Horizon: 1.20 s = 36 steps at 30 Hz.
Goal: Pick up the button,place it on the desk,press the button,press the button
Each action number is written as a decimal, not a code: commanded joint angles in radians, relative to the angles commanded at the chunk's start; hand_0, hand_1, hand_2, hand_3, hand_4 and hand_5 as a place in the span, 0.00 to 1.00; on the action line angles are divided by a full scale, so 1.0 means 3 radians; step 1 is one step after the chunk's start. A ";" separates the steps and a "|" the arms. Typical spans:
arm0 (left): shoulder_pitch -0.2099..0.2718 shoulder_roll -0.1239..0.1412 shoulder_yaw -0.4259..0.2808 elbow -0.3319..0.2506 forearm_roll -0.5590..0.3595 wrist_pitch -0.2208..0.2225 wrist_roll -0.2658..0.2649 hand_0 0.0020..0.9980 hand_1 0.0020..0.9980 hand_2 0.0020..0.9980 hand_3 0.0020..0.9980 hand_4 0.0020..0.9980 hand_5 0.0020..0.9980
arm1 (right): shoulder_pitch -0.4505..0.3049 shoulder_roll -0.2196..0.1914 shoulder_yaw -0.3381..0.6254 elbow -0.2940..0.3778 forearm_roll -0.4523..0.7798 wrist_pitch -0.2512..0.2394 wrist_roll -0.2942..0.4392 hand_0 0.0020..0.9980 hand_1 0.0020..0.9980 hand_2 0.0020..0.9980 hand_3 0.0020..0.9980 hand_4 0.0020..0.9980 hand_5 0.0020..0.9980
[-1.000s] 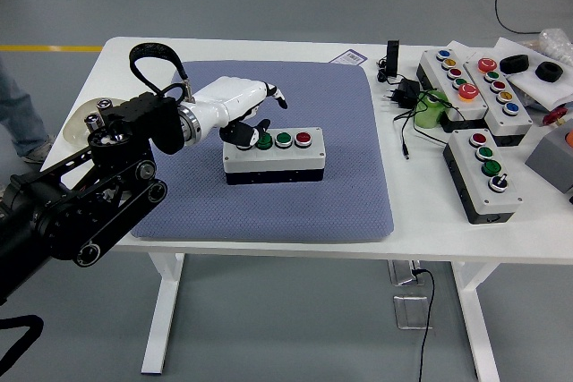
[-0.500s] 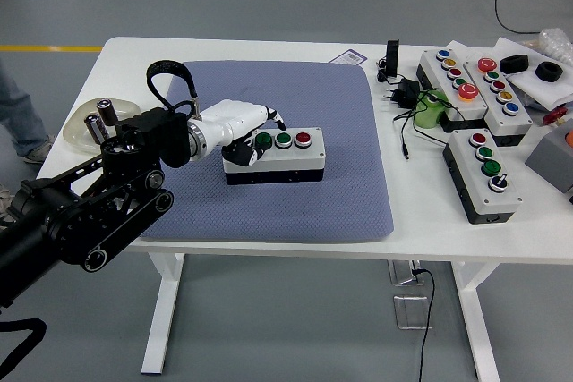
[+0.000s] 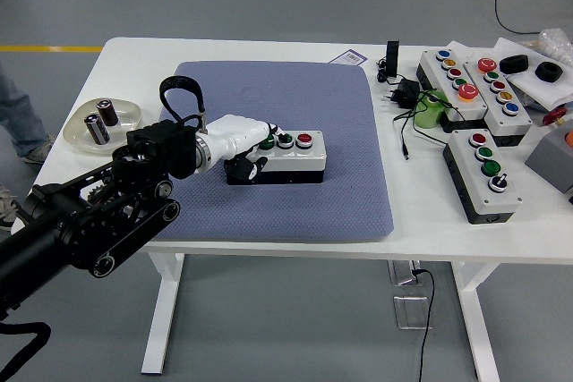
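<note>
White table (image 3: 269, 248), wide, with a blue-grey mat (image 3: 295, 194) covering its middle. Your button box (image 3: 279, 157) sits flat on the mat, a little toward 9 o'clock of the mat's centre, so you can judge the pick and place steps done; pressing is the step in hand.

Left arm (image 3: 98, 216) comes in from 8 o'clock. Your left hand (image 3: 240, 136) lies over the box's 9 o'clock end. Fingers are partly curled and narrow, gripping nothing: the upper ones lie across the box top past the nearest green button (image 3: 267, 142), a fingertip at the second, and the thumb hangs down the front face. Whether that button is actually depressed you cannot tell from here. Right arm is not in sight.

Box orientation: long axis runs 9 to 3 o'clock, roughly parallel to the table's near edge. Button face points straight up. Along the top, from 9 toward 3: green under the fingers, a second green button (image 3: 285, 140), then a red button (image 3: 303, 140).

Next move, as a judgement: push straight down with one fingertip, keep the other fingers off the neighbouring cap, and avoid a sideways shove that would slide the box on the mat.

Spare button boxes (image 3: 483, 172) lie well apart at 3 o'clock. Small dish (image 3: 106, 120) at 9 o'clock.
</note>
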 joint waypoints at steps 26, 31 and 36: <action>-0.0143 -0.0250 0.0009 0.0224 -0.0072 0.0158 -0.0047 0.00 0.00 0.02 0.80 0.42 0.00 | 0.0002 -0.0010 0.0033 0.0008 -0.0034 -0.0003 0.0009 0.63 0.54 0.57 0.63 0.23 0.24; -0.0121 -0.0216 0.0071 0.0235 -0.0061 0.0059 -0.0022 0.00 0.00 0.02 0.80 0.42 0.00 | 0.0004 -0.0011 0.0026 0.0006 -0.0030 -0.0001 0.0006 0.63 0.54 0.57 0.63 0.23 0.24; -0.0105 -0.0190 0.0136 0.0239 -0.0054 -0.0074 0.0014 0.00 0.00 0.02 0.80 0.42 0.00 | 0.0004 -0.0010 0.0027 0.0005 -0.0031 -0.0003 0.0006 0.63 0.54 0.57 0.63 0.23 0.24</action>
